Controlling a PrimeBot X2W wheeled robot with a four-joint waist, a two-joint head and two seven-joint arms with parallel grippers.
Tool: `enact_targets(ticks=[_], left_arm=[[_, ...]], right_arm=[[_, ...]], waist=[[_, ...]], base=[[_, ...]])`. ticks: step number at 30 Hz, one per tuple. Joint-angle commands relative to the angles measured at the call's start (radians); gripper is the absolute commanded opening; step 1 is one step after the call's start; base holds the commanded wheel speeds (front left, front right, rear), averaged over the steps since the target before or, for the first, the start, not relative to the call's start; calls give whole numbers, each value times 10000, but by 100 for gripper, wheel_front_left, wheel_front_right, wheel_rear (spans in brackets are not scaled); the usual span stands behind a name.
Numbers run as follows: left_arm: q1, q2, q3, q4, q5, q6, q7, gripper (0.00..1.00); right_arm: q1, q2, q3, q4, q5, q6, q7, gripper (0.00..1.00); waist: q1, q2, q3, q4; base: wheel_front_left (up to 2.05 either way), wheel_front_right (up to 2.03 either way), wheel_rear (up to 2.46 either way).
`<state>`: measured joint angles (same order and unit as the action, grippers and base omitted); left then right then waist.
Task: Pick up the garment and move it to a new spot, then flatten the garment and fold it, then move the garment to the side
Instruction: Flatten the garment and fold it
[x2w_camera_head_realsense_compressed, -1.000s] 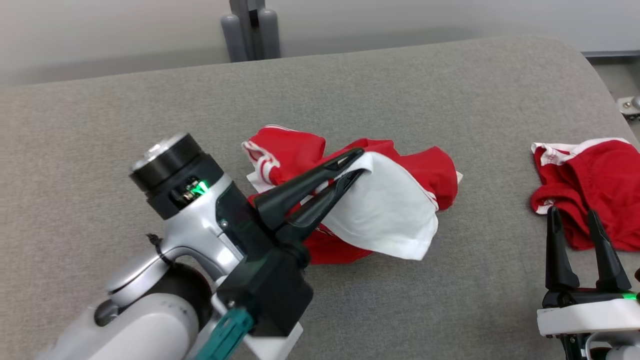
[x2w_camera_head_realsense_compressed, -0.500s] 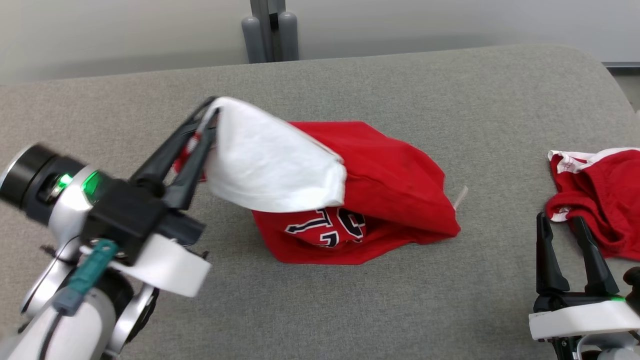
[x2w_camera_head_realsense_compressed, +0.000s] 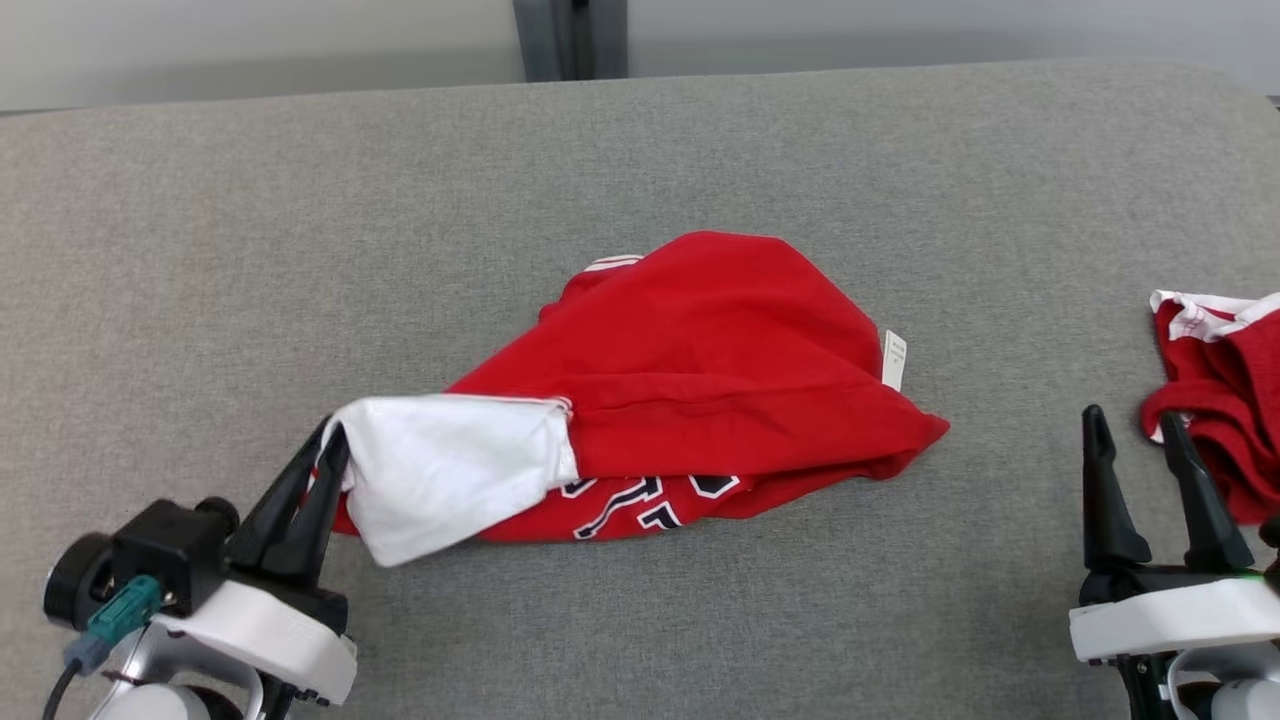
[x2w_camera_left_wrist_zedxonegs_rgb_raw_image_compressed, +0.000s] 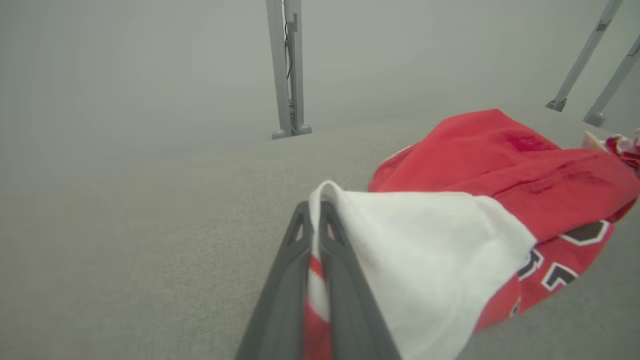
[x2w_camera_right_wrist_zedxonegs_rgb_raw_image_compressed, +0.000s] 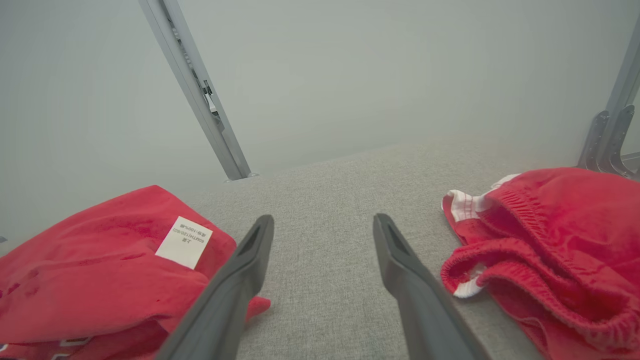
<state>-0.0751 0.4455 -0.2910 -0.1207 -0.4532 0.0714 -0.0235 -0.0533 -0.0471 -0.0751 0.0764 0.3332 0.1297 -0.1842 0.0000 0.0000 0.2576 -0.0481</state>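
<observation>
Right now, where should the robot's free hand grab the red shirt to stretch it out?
Probably the pointed right corner of the shirt, just below the tag, coming in low from the right. That corner lies thin and flat, points toward the open right gripper, and sits opposite the sleeve pinched by the left gripper.

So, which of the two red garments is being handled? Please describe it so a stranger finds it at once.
On the grey padded surface, the jersey lies in the middle, while the other red garment sits bunched at the right edge. The jersey has a white sleeve pinched in the shut left gripper, black lettering along its near edge and a small white label.
</observation>
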Motion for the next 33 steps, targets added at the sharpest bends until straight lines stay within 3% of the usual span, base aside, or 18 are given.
enact_targets(ticks=[1, 6, 7, 8, 9, 15, 21, 26, 33], left_arm=[[82, -46, 67, 301, -153, -119, -282, 0], [-90, -289, 120, 1607, -475, -492, -972, 0], [-198, -337, 162, 1840, -489, -503, -1183, 12], [-280, -394, 199, 2096, -559, -523, -1285, 74], [-301, -362, 202, 2376, -486, -523, -1395, 100], [-611, -695, 783, 3305, -335, 386, -1992, 100], [-669, -1108, 1428, 2751, -182, 1198, -2332, 100], [-610, -1396, 1650, 1846, 134, 1517, -2386, 100], [-564, -1926, 1456, 80, 1099, 1400, -2392, 100]], right_arm=[[-99, -66, -76, -89, -79, 22, 79, 100], [-143, -63, -146, -218, -178, 22, 263, 100], [-147, -63, -128, -240, -177, 22, 296, 100], [-153, -63, -127, -256, -179, 22, 333, 100], [-163, -66, -134, -281, -199, 22, 357, 100], [-154, -64, -279, -500, -354, 22, 393, 100], [-102, -66, -464, -703, -514, 22, 443, 100], [-160, -64, -457, -797, -588, 22, 496, 100], [-136, -61, -304, -888, -948, 22, 594, 100]], waist=[[0, 0, 61, 87], [0, 0, 89, 268], [0, 0, 82, 289], [0, 0, 72, 310], [0, 0, 61, 330], [0, 0, -14, 429], [0, 0, -250, 474], [0, 0, -490, 447], [0, 0, -782, 503]], base=[[0, 0, 0], [0, 0, 0], [0, 0, 0], [0, 0, 0], [0, 0, 0], [0, 0, 0], [0, 0, 0], [0, 0, 0], [0, 0, 0]])
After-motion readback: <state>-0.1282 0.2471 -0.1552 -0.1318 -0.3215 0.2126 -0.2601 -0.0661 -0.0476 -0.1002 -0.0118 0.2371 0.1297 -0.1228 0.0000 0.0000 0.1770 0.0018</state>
